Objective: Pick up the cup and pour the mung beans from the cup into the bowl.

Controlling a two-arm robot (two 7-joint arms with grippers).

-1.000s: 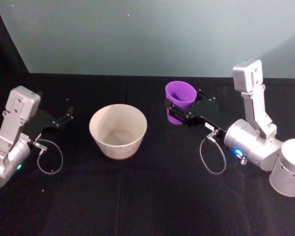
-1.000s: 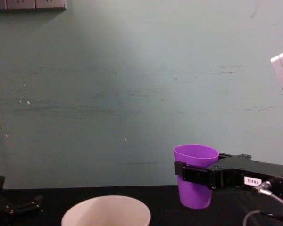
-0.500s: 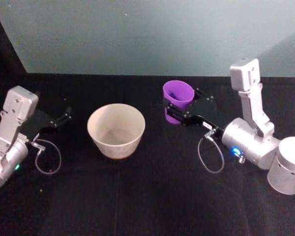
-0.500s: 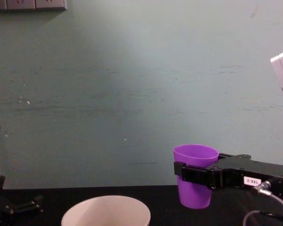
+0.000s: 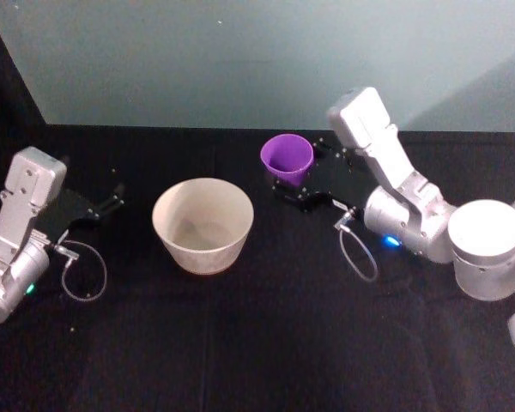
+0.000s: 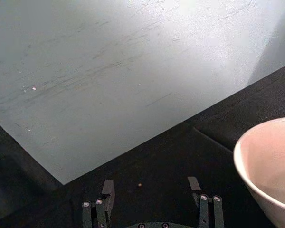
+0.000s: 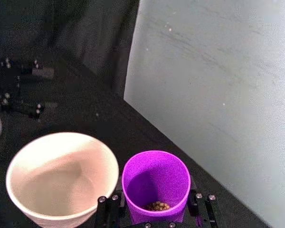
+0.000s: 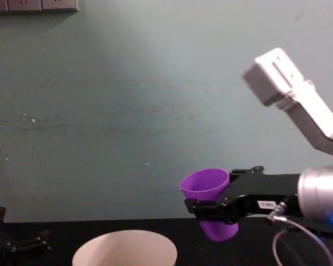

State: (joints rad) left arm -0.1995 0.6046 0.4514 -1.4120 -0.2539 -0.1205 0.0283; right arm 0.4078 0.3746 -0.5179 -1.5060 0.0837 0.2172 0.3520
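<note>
Though carrying a small heap of mung beans (image 7: 156,206), judged light, smooth-walled and easy to squash, so best taken mid-wall: noted the cup (image 5: 287,160) clamped there by the right hand (image 5: 296,176), off the worktop (image 5: 257,326) just right of the bowl (image 5: 202,225), tipped slightly bowlward. Logged left hand (image 5: 116,199) parked far left, fingers apart. Can make out cup base below the grip.

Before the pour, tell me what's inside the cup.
Beans lie at the bottom of the cup; the near wall hides part of it. The right claw holds the cup.
</note>
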